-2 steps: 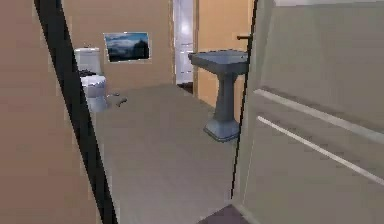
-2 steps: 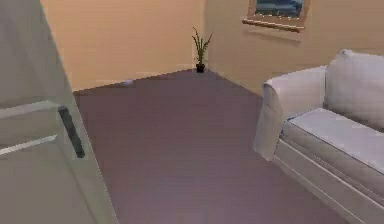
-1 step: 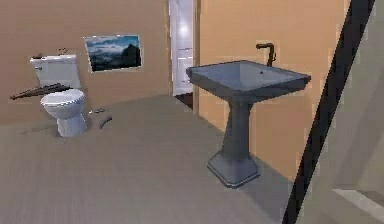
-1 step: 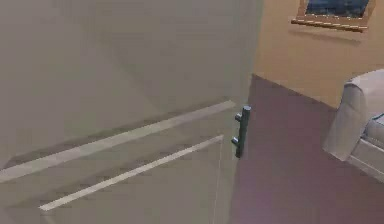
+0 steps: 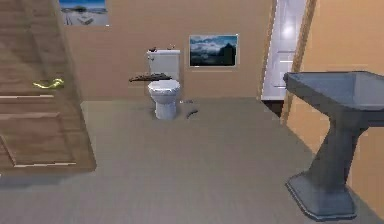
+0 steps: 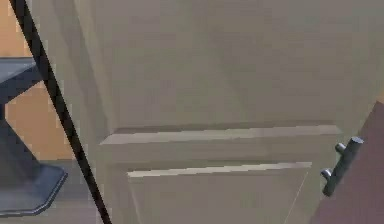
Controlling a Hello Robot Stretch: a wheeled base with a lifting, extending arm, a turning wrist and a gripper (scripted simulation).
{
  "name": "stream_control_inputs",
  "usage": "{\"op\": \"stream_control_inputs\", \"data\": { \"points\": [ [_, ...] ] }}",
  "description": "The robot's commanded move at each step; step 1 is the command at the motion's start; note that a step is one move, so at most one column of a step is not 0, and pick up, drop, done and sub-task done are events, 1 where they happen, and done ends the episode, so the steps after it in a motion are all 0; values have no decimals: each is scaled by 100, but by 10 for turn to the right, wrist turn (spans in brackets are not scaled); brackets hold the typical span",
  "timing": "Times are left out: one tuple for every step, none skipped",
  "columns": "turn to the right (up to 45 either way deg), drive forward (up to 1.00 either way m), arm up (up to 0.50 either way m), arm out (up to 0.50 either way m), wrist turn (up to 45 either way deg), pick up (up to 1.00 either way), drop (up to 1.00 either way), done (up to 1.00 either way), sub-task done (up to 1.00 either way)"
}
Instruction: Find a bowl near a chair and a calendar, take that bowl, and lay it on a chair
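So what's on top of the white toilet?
A dark, flat thing lies across the white porcelain toilet, sticking out toward the forward view's left. What it is can't be told. The toilet's inside is hidden.

Home bathroom: a white toilet [image 5: 165, 95] is set against the orange far wall [image 5: 120, 60], w/ a framed landscape picture [image 5: 213, 51] hung beside it. A grey pedestal sink [image 5: 330, 92] is stood at the fwd view's right, a wooden door [image 5: 40, 110] w/ brass handle [image 5: 47, 84] at its left. A pale panelled door [image 6: 220, 100] is seen in the arm side view.
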Motion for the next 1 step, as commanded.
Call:
{"op": "stream_control_inputs", "data": {
  "points": [
    [0, 55, 0, 0, 0, 0, 0, 0, 0]
  ]
}}
